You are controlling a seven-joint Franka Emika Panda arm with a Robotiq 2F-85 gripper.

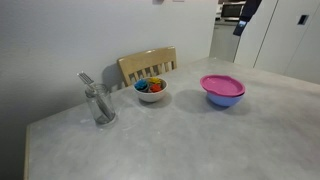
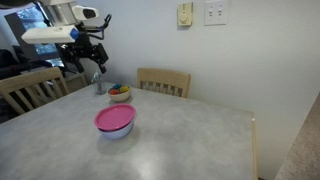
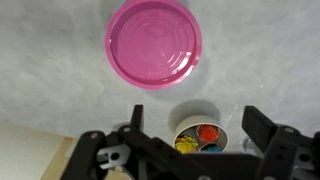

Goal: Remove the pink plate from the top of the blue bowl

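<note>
Looking straight down, the wrist view gives us the pink plate (image 3: pixel 154 42) as a full disc that hides whatever it sits on. The blue bowl (image 1: pixel 224 100) beneath it shows only in both exterior views, standing on the grey table (image 1: pixel 200 140). The plate lies level, rim over rim on the bowl — round, so it has no long axis. The white bowl (image 3: pixel 200 133) holds colourful pieces, red and yellow among them. A glass (image 1: pixel 99 106) near it holds what may be a fork. The gripper (image 3: pixel 193 115) hangs above the table, well apart from the plate — fingers spread wide, gripping nothing.
</note>
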